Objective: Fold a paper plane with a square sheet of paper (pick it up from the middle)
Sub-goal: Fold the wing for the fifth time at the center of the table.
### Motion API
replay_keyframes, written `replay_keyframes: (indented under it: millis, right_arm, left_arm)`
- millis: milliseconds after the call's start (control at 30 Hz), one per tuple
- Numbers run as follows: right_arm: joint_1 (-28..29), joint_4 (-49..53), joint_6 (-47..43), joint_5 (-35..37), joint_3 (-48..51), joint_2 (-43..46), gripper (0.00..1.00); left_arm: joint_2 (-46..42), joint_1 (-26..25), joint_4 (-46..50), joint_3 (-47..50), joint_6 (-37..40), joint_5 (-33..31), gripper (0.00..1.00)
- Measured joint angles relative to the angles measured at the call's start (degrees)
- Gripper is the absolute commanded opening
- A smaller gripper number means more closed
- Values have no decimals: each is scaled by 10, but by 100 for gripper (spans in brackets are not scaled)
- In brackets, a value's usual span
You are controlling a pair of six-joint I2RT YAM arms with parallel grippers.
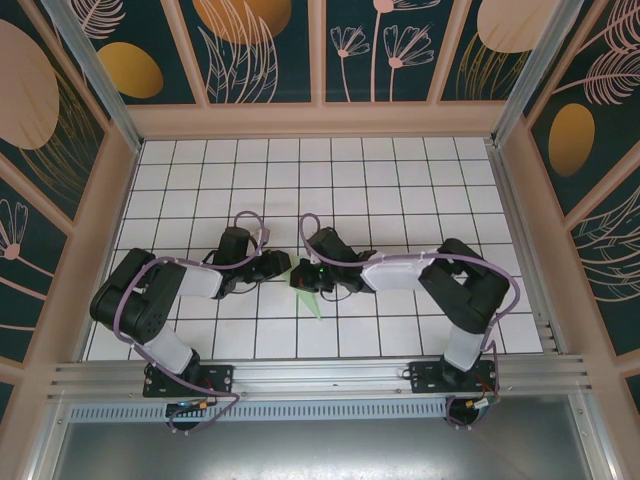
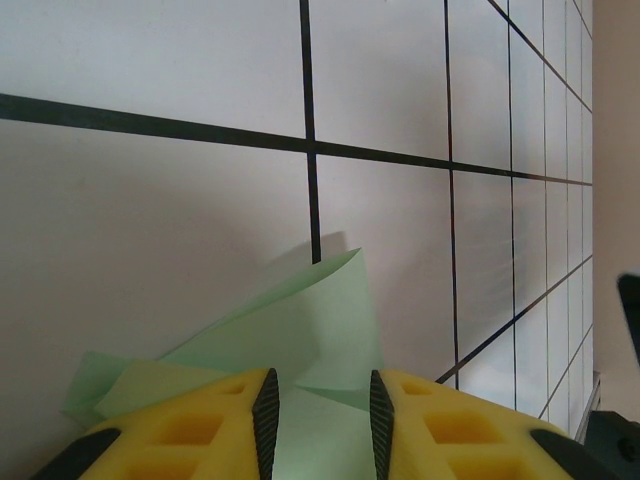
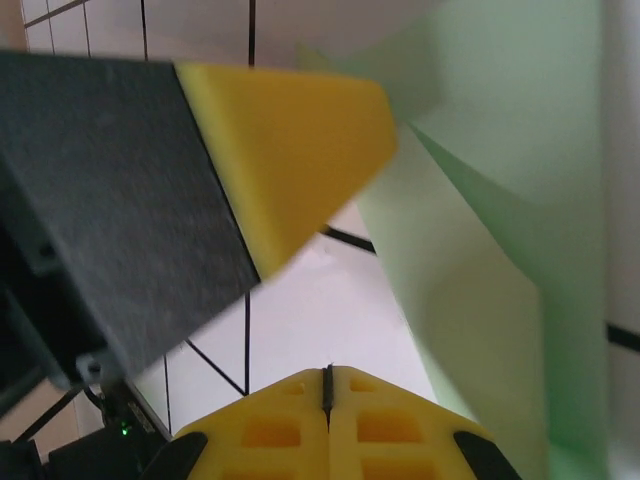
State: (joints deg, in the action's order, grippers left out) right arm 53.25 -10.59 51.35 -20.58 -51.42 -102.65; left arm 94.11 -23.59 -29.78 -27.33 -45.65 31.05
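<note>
Pale mint-green folded paper plane (image 1: 313, 298) sits at centre front of the white gridded counter (image 1: 400, 200), between the two arms. Left claw (image 2: 321, 400): yellow fingers part-spread astride the paper; whether it is pinched cannot be told. Right claw (image 3: 327, 375): pressed together, just beside the paper.
</note>
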Motion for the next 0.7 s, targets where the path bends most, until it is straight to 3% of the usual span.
replay_keyframes:
  millis: [233,700]
  right_arm:
    - [-3,-5,-2,-4,-28,-67,1]
    - [-3,-58,2,-25,48,-28,8]
  left_arm:
    - [4,0,0,0,0,-2,28]
    - [17,3,0,-1,-9,-14,17]
